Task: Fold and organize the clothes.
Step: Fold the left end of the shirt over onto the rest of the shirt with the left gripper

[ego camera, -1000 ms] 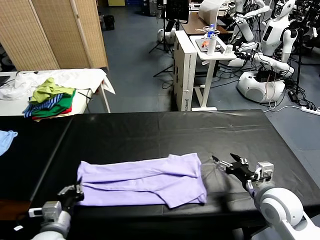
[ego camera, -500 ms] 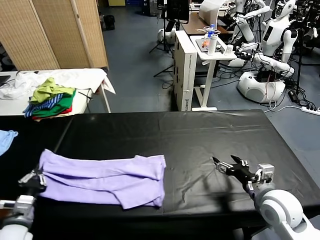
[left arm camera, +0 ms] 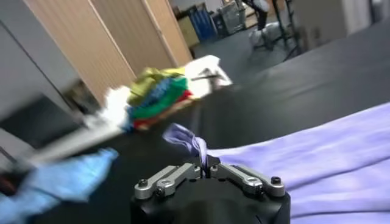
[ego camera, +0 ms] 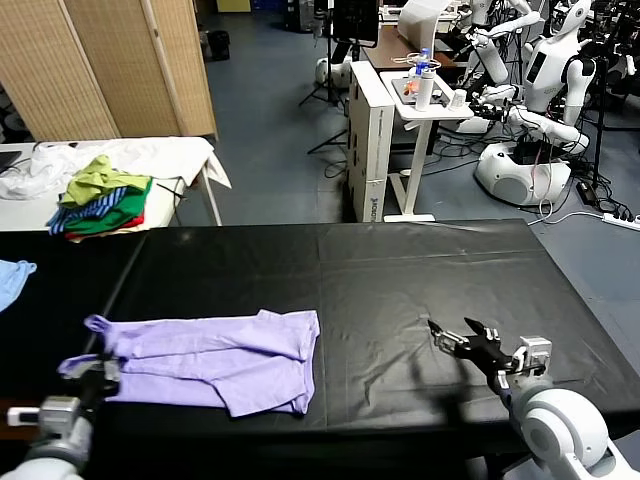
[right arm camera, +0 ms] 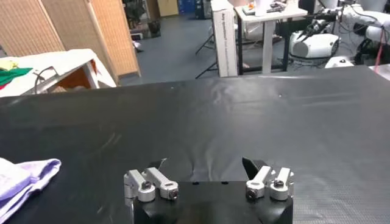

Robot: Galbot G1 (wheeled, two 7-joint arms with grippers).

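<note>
The pale lavender T-shirt [ego camera: 210, 360] lies folded lengthwise on the black table [ego camera: 400, 270], at the front left. My left gripper [ego camera: 98, 372] is shut on the shirt's left end and holds a pinch of fabric; in the left wrist view the cloth [left arm camera: 317, 158] runs away from the closed left gripper [left arm camera: 206, 171]. A corner of the shirt [right arm camera: 24, 176] shows in the right wrist view. My right gripper [ego camera: 462, 340] is open and empty over bare table at the front right, well apart from the shirt; it also shows in its own wrist view [right arm camera: 204, 165].
A green, striped-blue and red clothes pile [ego camera: 100, 200] lies on a white table at the back left. A light blue cloth [ego camera: 12, 280] lies at the table's far left edge. Beyond the table stand a folding screen, a white cart and other robots.
My left gripper has dragged the shirt to the left across the table, then eased slightly back right and forward. The right gripper has stayed almost still.
</note>
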